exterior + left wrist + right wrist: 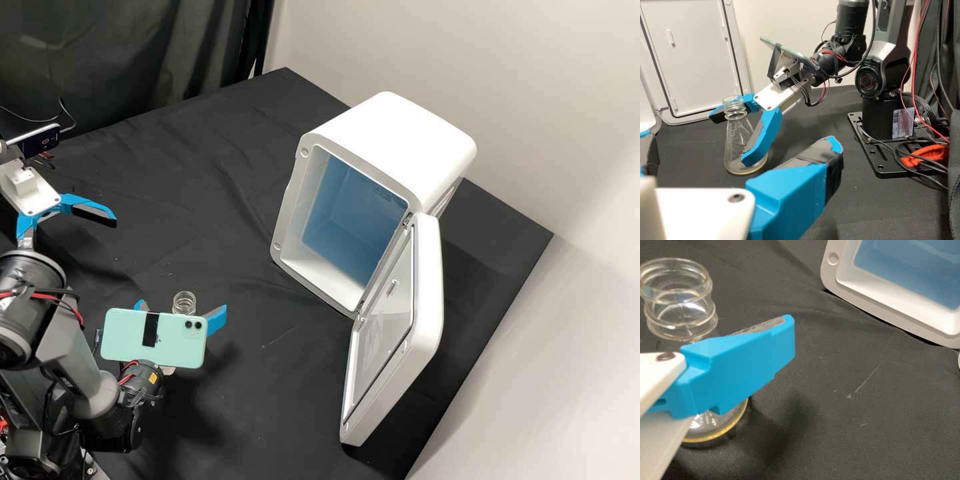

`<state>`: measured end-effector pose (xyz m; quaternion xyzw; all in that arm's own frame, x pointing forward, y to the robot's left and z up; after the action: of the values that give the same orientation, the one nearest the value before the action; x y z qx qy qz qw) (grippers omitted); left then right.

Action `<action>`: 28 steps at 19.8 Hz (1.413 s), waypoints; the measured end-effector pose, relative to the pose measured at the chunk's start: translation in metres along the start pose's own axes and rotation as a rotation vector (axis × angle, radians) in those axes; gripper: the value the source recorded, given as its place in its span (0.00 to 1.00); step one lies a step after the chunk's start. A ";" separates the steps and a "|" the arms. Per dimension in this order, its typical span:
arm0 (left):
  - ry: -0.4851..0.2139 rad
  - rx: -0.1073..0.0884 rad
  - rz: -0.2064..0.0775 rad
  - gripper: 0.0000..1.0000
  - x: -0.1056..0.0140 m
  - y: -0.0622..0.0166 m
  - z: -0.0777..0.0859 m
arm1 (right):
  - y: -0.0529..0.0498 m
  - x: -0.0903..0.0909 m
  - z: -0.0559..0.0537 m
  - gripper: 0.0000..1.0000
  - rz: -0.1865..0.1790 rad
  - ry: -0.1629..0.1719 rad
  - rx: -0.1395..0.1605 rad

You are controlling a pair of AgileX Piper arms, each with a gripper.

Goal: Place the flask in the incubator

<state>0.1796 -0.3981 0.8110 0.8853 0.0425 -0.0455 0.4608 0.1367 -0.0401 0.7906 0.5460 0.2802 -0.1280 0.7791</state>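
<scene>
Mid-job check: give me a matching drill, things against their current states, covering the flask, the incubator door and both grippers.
Things:
1. clear glass conical flask
2. white incubator door
3. left gripper
4. right gripper

States:
A. swung open
B. open, straddling the flask
C. standing upright on the black bench
D. open, holding nothing, away from the flask

Pairs: 1-C, 2-A, 3-D, 4-B

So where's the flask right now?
In the high view the flask stands lower left on the bench, between the right gripper's open fingers, left of the incubator.
</scene>
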 end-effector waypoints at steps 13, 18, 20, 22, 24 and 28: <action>-0.013 0.006 0.009 1.00 0.000 0.0017 0.003 | -0.009 0.005 0.009 1.00 -0.023 0.015 0.013; -0.014 0.006 0.010 1.00 0.000 0.0017 0.003 | -0.009 0.005 0.010 1.00 -0.018 0.008 0.025; -0.014 0.006 0.010 1.00 0.000 0.0017 0.003 | -0.009 0.005 0.009 1.00 -0.020 0.012 0.024; -0.014 0.006 0.010 1.00 0.000 0.0017 0.003 | -0.009 0.006 0.009 0.00 -0.022 0.014 0.023; -0.014 0.006 0.010 1.00 0.000 0.0017 0.003 | -0.009 0.006 0.009 0.00 -0.022 0.014 0.023; -0.014 0.006 0.010 1.00 0.000 0.0017 0.003 | -0.009 0.006 0.009 0.00 -0.022 0.014 0.023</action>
<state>0.1796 -0.4015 0.8107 0.8865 0.0346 -0.0495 0.4588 0.1391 -0.0513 0.7824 0.5526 0.2899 -0.1358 0.7695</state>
